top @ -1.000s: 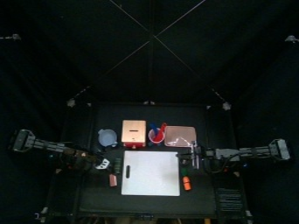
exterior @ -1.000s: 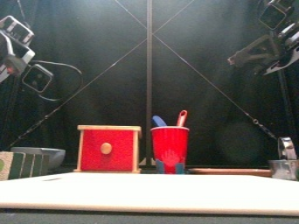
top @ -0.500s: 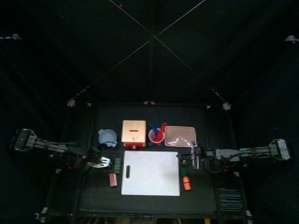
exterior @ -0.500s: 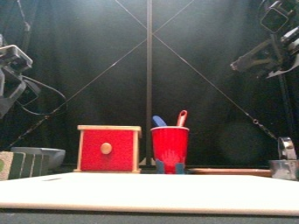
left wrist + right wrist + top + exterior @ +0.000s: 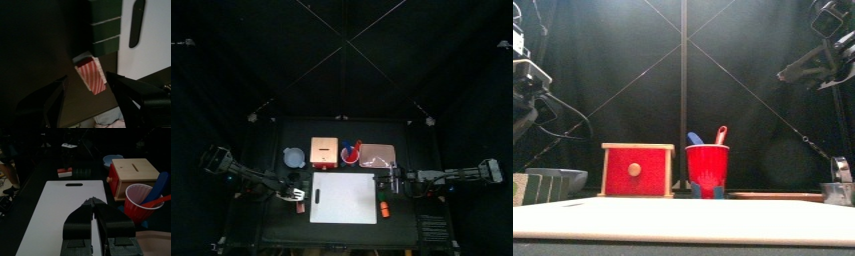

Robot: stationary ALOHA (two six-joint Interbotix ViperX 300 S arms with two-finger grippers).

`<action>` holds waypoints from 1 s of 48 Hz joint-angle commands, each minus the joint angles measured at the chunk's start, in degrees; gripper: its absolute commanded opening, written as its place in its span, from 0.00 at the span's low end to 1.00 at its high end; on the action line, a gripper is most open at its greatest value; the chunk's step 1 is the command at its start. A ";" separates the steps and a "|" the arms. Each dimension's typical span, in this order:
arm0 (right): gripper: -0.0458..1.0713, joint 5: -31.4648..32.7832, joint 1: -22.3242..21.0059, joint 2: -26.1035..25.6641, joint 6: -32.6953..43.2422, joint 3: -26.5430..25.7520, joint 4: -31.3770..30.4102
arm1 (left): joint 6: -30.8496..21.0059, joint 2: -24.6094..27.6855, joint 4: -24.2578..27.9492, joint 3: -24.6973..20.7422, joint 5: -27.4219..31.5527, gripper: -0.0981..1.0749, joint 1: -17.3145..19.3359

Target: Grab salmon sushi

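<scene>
Step in hand: approach; the left gripper (image 5: 93, 85) hangs over the salmon sushi (image 5: 91, 75), jaws apart on either side of it, not yet touching.
Sushi: lies on the bench, just beside the white board's (image 5: 345, 197) left edge.
Next move: probably lower, then close squarely across the piece.
Right gripper (image 5: 95, 208): jaws together, resting beside the board's right edge.

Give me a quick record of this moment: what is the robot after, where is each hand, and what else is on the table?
target: salmon sushi, lying on the black table beside the white board
left hand: left hand, open, above the sushi, not touching it
right hand: right hand, shut, over the board
other sushi: orange-red piece at the board's opposite edge
back row: red box, red cup
</scene>
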 commanded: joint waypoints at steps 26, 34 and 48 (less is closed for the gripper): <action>0.06 -0.26 0.09 0.88 0.00 -0.09 0.09 | -4.83 7.73 -0.62 -5.54 6.06 0.89 -0.53; 0.06 -0.18 -0.09 1.32 0.00 0.09 0.18 | -6.94 5.89 3.69 -8.61 13.36 0.89 -0.70; 0.06 -0.18 0.00 1.76 0.00 0.18 0.18 | -8.09 6.59 3.60 -9.14 10.81 0.89 -1.58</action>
